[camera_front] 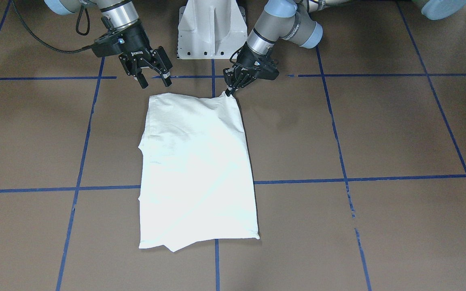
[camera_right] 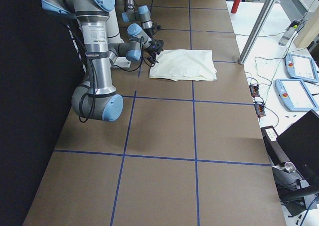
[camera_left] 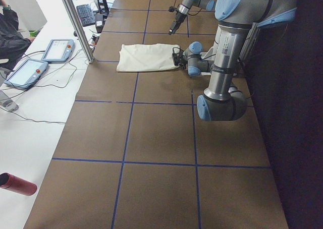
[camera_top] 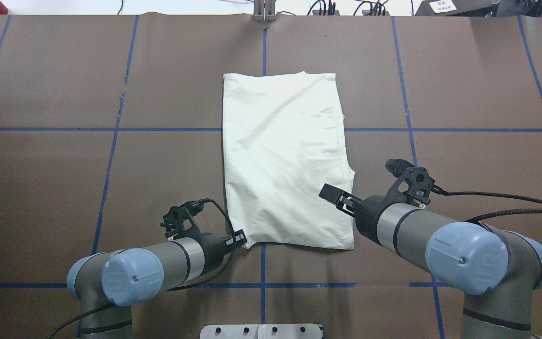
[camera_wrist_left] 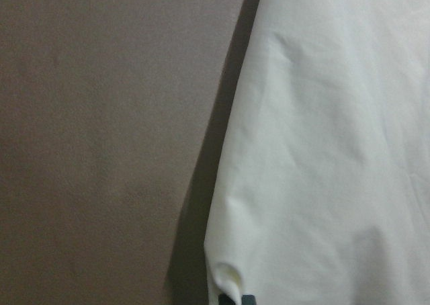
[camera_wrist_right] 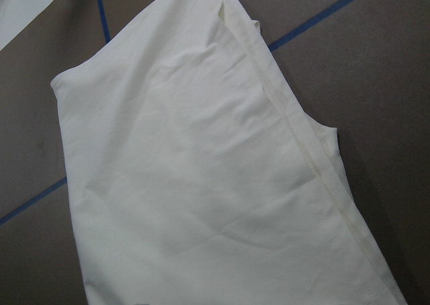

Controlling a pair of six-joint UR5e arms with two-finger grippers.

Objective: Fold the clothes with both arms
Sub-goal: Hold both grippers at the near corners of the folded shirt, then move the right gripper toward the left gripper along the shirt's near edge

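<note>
T-shirt (camera_front: 196, 161) lies flat on the brown surface (camera_front: 378, 133), straight out from the white pedestal base (camera_front: 212, 28). One short edge is nearest that base and the long sides run away from it. You see only plain cream cloth: no print shows and no sleeve sticks out. I judge the side folds done, since it is already a narrow rectangle, a little ragged along the robot's right side.

The left pincer (camera_front: 230, 90) sits at the base-side corner on the robot's left. Its fingers are drawn together on that corner, which stands up in a small peak. Its wrist camera shows only a sliver of finger at a pinched nub of cloth, so the grip looks real, but I can't say how much fabric it has. The right pincer (camera_front: 155, 81) hangs just above the other base-side corner, fingers spread and holding nothing.

As I read it, you have yet to grip the right corner and carry the base-side edge over toward the far edge, once or twice.
</note>
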